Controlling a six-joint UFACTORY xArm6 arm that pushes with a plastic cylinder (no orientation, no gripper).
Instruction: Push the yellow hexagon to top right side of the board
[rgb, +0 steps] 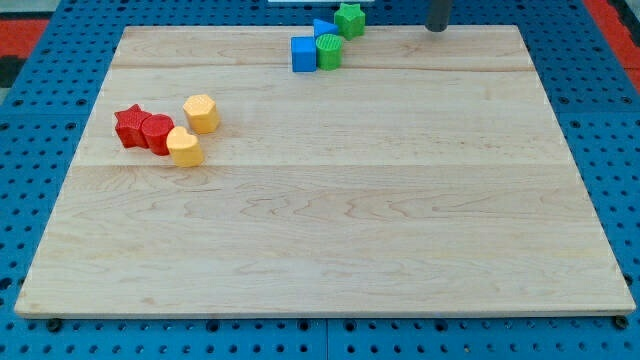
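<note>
Tip: my tip (437, 29) sits at the view's top edge, right of the green star, well apart from both yellow blocks.
Pincer: none on this rod, so no open or closed state to tell.
Yellow hexagon (202, 113): left part of the counter (350, 220), upper half.
Yellow rounded block (184, 147): just below the hexagon, touching the red cylinder (157, 133).
Red star (130, 125): against the red cylinder's left.
Top cluster: blue cube (303, 54), green cylinder (329, 50), second blue block (324, 28) and green star (349, 19), bunched together.

My tip (437, 29) sits at the view's top edge, right of the green star (349, 19), well apart from the yellow hexagon (201, 113).
</note>
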